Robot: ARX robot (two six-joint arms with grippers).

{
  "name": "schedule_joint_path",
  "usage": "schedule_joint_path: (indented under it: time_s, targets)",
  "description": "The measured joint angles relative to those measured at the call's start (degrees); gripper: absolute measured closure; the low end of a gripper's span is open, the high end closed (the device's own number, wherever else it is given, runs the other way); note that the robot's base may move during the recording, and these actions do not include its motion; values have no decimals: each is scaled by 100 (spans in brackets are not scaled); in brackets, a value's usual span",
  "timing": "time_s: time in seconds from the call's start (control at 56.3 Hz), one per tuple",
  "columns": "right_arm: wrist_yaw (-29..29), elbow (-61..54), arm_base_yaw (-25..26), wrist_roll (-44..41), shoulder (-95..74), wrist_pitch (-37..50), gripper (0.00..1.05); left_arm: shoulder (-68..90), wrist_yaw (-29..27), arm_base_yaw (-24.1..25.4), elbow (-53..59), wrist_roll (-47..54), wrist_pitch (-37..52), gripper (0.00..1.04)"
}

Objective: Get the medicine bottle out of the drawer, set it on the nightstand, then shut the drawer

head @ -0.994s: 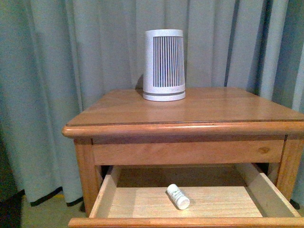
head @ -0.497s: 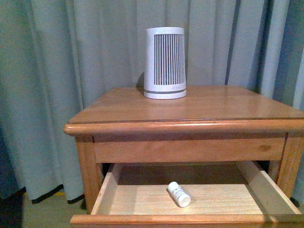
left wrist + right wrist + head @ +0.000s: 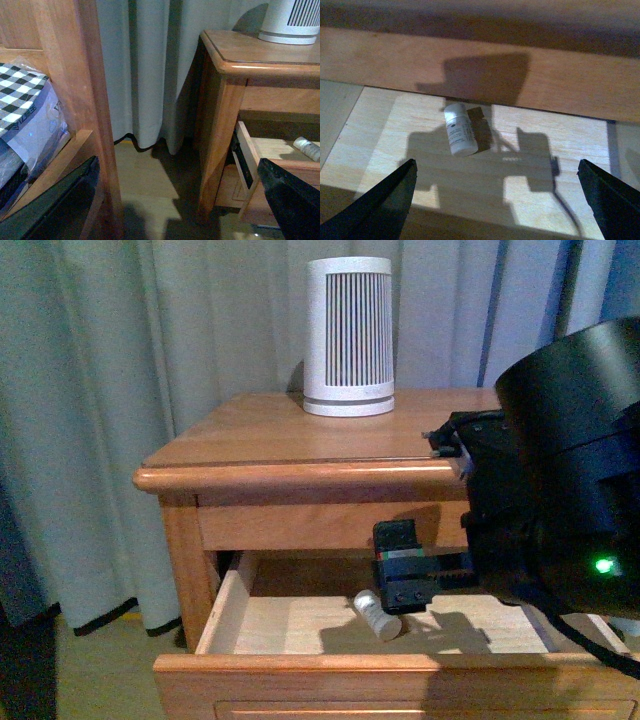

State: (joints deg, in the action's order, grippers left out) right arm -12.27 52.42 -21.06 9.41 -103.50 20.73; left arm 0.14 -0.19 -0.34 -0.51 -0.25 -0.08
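The right arm [image 3: 560,470] has swung over the drawer [image 3: 300,672], jaws spread, the medicine bottle [image 3: 459,131] lying just ahead, crosswise to their closing.

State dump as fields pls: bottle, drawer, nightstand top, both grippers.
bottle: small white cylindrical medicine bottle lying on its side on the drawer floor, not gripped
drawer: upper honey-wood drawer open
top: honey-wood nightstand carries a white tapered slatted device at the rear; no bottle seen on it
right gripper: open, above the drawer floor, bottle just beyond the fingertips
left gripper: open, holding nothing, off to the nightstand's side
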Motion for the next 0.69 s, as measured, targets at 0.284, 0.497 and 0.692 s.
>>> schedule_joint_path:
  time_s: [0.284,0.497,0.692]
  targets:
    - [-37,455,-9,-2,-1202,684,7,0,2,0,0,0,0,7]
    - [7,981,-20,402,-1611,-55,7,0,0,0,0,0,0,7]
    - [-61,1021,-85,684,-1637,-295,7,0,0,0,0,0,0,7]
